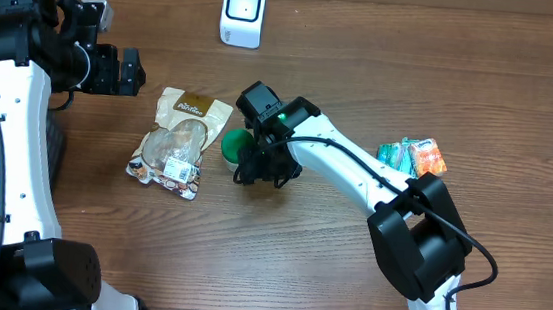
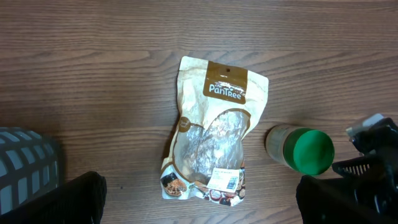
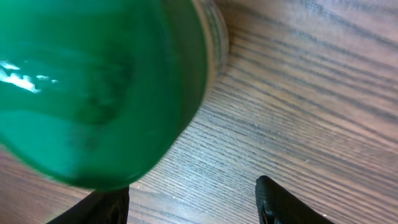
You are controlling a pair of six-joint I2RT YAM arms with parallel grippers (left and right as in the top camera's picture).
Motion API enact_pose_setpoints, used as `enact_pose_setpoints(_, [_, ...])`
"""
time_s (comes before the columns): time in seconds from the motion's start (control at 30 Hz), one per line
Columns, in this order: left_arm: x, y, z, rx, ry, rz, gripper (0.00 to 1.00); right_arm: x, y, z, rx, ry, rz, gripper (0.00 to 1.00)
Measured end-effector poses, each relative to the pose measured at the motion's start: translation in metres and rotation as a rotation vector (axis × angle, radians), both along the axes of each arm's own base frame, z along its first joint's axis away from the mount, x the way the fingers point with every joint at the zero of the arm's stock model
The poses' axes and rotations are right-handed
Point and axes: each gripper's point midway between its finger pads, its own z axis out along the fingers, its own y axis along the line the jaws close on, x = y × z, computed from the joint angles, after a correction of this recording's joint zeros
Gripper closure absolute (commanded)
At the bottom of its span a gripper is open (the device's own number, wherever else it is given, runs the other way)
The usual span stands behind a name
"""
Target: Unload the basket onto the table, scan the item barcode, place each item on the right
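**Jar (image 1: 229,146) at right tool (image 3: 189,190), mid-desk**

Desk (image 1: 345,292): pouch (image 1: 175,141) lies flat, centre-left. Left tool (image 1: 131,70) is spread wide, off the pouch's far-left corner. Right tool is part-open. The green-lidded jar stands upright just right of the pouch, seemingly against one finger, unclasped. Scanner (image 1: 243,12) stands at the far edge, well apart.

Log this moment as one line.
item: green-lidded jar, on table beside pouch | right gripper: open at it, no grip | left gripper: open, empty | scanner: nothing presented
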Motion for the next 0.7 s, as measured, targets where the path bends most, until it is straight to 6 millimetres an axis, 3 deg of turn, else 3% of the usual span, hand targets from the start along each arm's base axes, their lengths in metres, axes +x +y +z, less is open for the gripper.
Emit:
enact_pose_setpoints(0.33, [0.000,0.000,0.000,0.000,0.000,0.000,0.00,0.032,0.027,0.056,0.037,-0.283,0.217,0.11])
enact_pose_setpoints(0.57, [0.000,0.000,0.000,0.000,0.000,0.000,0.00,0.047,0.038,0.064,0.038,-0.409,0.344,0.09])
enact_pose_setpoints(0.7, [0.000,0.000,0.000,0.000,0.000,0.000,0.00,0.045,0.043,0.057,0.055,-0.405,0.416,0.10])
